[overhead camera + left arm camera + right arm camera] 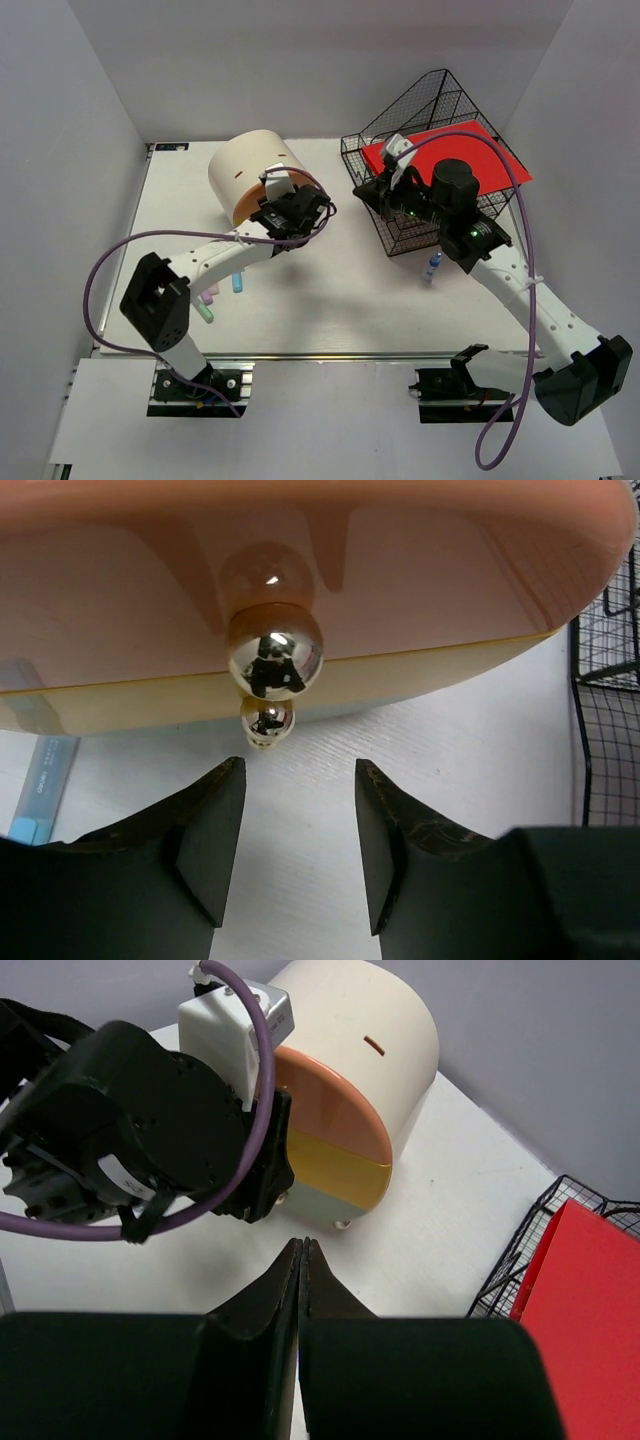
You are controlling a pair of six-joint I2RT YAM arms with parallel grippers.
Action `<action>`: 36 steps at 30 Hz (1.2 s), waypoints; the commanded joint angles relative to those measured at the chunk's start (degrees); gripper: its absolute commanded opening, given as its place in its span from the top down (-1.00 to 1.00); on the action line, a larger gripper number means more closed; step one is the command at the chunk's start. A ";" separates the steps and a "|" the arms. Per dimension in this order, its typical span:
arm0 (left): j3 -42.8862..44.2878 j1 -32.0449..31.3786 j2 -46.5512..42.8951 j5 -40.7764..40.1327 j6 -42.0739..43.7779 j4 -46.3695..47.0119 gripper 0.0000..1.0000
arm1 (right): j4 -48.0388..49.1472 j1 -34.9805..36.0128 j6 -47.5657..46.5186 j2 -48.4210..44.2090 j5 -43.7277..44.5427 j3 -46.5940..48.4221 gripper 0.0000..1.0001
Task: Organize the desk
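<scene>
The desk (330, 300) fills the middle of the top view, its metal rail (330, 355) along the lower edge. Left of centre, the left gripper (300, 780) faces the cream drawer box (250, 165), fingers spread with nothing between them, just short of its shiny gold knob (275, 652). The right gripper (301, 1255), beside the wire rack (440, 100) holding a red folder (490, 160) at upper right, has its fingers pressed together on nothing

Cream drawer box (250, 165) with an orange and yellow front, shiny gold knobs (274, 650), black mesh rack (425, 105), red folder (480, 160), white surface (330, 300), purple cables (262, 1050).
</scene>
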 commanded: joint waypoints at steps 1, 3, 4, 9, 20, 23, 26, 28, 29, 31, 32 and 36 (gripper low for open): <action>2.57 -0.90 1.27 -7.05 -2.20 -2.44 -0.15 | 2.37 -0.63 0.15 -1.42 -0.24 -0.76 1.00; 3.88 -1.43 2.50 -8.81 -2.55 -4.01 -0.15 | 2.37 -0.72 0.15 -1.42 -0.24 -0.76 1.00; 4.24 -1.43 3.55 -9.16 -2.72 -4.46 -0.15 | 2.37 -0.81 0.23 -1.42 -0.33 -0.85 1.00; 3.80 -1.43 4.70 -12.32 -2.81 -4.73 -0.13 | 2.37 -1.07 0.06 -1.51 -0.24 -1.11 1.00; 5.56 0.15 7.52 -12.50 1.75 -3.14 -0.14 | 4.13 -1.78 0.23 -1.77 -0.50 -1.55 1.00; 5.91 0.15 7.87 -12.68 2.28 -2.88 -0.14 | 4.13 -1.95 0.32 -1.77 -0.68 -1.73 1.00; 6.35 0.15 8.48 -13.21 2.02 -3.32 -0.13 | 4.21 -2.22 0.41 -1.60 -0.77 -1.82 1.00; 6.35 0.15 8.83 -13.38 2.11 -3.23 -0.09 | 4.30 -2.57 0.32 -1.68 -0.77 -1.91 1.00; 6.35 0.15 8.83 -13.38 2.02 -3.23 -0.08 | 4.30 -2.39 0.41 -1.68 -0.85 -1.82 1.00; 6.53 0.15 8.92 -13.73 2.11 -3.14 -0.03 | 4.39 -2.74 0.50 -1.68 -0.85 -1.99 1.00; 6.79 0.15 9.01 -13.82 2.11 -3.14 -0.02 | 4.39 -2.83 0.50 -1.60 -0.94 -1.99 1.00; 7.84 0.15 9.62 -14.17 2.29 -3.84 0.10 | 4.48 -2.83 0.50 -1.59 -1.03 -2.17 1.00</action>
